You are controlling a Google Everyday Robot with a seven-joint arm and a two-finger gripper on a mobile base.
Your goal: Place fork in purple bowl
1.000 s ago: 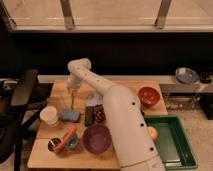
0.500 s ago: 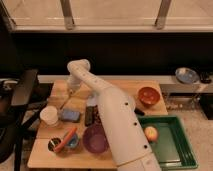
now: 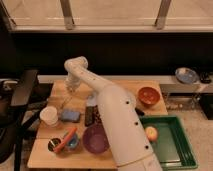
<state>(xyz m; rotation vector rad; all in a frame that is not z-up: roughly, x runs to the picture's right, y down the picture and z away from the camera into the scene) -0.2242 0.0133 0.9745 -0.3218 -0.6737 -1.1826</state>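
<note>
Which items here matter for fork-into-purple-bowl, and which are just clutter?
Job: fork, back left of table; purple bowl, front centre; gripper, shut, down at the fork.
Clutter: orange-red bowl, green tray, white cup, blue sponge, carrot.

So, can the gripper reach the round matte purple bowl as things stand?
Probably yes: the gripper is shut at the table's far left, and the purple bowl near the front edge lies uncovered; only the white arm crowds its rim.
</note>
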